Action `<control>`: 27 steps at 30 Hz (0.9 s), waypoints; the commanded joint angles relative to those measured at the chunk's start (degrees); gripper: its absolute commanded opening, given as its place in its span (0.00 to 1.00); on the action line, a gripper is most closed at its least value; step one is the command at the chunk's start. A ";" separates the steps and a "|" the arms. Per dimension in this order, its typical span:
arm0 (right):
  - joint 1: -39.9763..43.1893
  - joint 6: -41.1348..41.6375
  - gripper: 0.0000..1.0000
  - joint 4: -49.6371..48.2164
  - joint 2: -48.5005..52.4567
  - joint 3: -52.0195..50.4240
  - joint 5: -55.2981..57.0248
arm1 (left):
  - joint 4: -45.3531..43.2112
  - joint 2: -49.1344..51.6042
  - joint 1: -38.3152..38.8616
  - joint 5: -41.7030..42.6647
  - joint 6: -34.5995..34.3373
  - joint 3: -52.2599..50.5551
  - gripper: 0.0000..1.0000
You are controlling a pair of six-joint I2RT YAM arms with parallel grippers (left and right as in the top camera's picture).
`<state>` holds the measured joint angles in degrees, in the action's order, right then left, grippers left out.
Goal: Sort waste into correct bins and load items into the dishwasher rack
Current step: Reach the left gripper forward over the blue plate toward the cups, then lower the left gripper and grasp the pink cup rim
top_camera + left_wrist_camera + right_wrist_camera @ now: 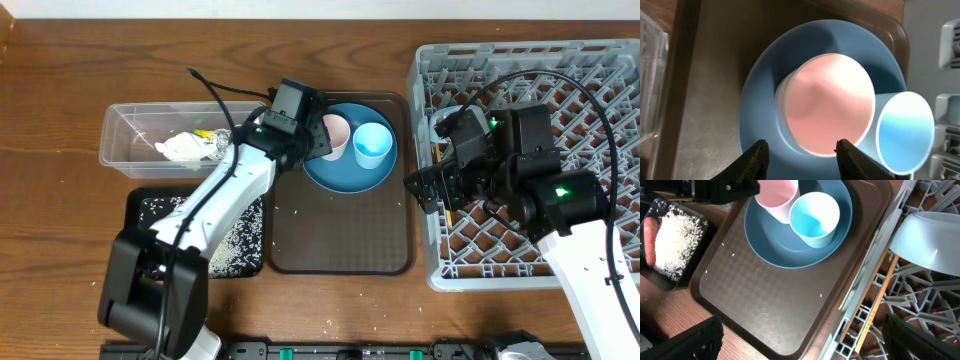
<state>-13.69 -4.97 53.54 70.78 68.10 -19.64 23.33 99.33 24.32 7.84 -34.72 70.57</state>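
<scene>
From above, a brown wooden table (60,100) runs under a strip of white wall (200,8). A clear tub (125,140) at the left holds crumpled paper (185,148). In front of it a black tray (132,215) carries white rice (238,250). A brown serving tray (330,230) sits in the middle with a few stray grains on it. At its far end is a dark-blue plate (345,172) bearing a pink cup (337,130) and a light-blue cup (372,143), which touch. The grey rack (600,60) fills the right side. The left gripper (325,138) is at the pink cup, and the right gripper (420,190) hangs over the rack's left edge.

The left wrist camera looks straight down into the pink cup, both cups upright on the plate. The two black fingers (757,160) stand apart at the cup's near rim, holding nothing.

The right wrist camera shows its own fingers (685,342) spread wide and empty above the rack's left edge. A pale-blue bowl (930,240) lies upside down in the rack, and chopsticks (875,305) lie along the rack's edge beside it. An orange carrot (650,240) rests in the black tray next to the rice.
</scene>
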 commanded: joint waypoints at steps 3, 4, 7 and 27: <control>-0.22 0.22 0.99 0.07 0.04 0.46 -0.02 | -1.31 1.90 -0.13 0.50 -0.11 1.29 0.47; -0.22 0.22 0.99 0.07 0.04 0.46 -0.02 | -1.40 2.36 -0.13 0.52 -0.11 1.29 0.46; -0.22 0.22 0.99 0.07 0.04 0.46 -0.02 | -1.38 3.69 -0.13 0.50 -0.11 1.29 0.47; -0.22 0.22 0.99 0.07 0.04 0.46 -0.02 | -1.16 4.74 -0.13 0.31 -0.11 0.92 0.27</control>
<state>-13.69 -4.97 53.54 70.78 68.10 -19.64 21.80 103.53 24.32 8.23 -34.92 70.57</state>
